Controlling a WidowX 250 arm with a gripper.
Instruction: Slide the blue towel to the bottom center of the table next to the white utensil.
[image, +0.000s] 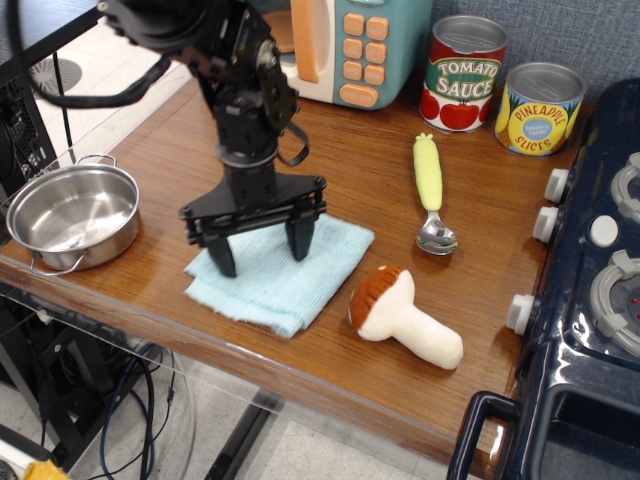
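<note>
The light blue towel (300, 285) lies flat near the front edge of the brown wood-grain table (150, 170), left of centre. My black gripper (262, 257) stands upright over it, jaws spread wide, with both fingertips (225, 266) down on the cloth. It grips nothing. A spoon (430, 190) with a pale yellow-green handle lies to the right behind the towel. A plush mushroom (400, 315) with a white stem and brown cap lies just right of the towel, close to its corner.
A steel bowl (72, 215) sits at the table's left front corner. A toy microwave (345, 45), a tomato sauce can (462, 72) and a pineapple can (538, 108) line the back. A dark blue toy stove (590, 290) borders the right side.
</note>
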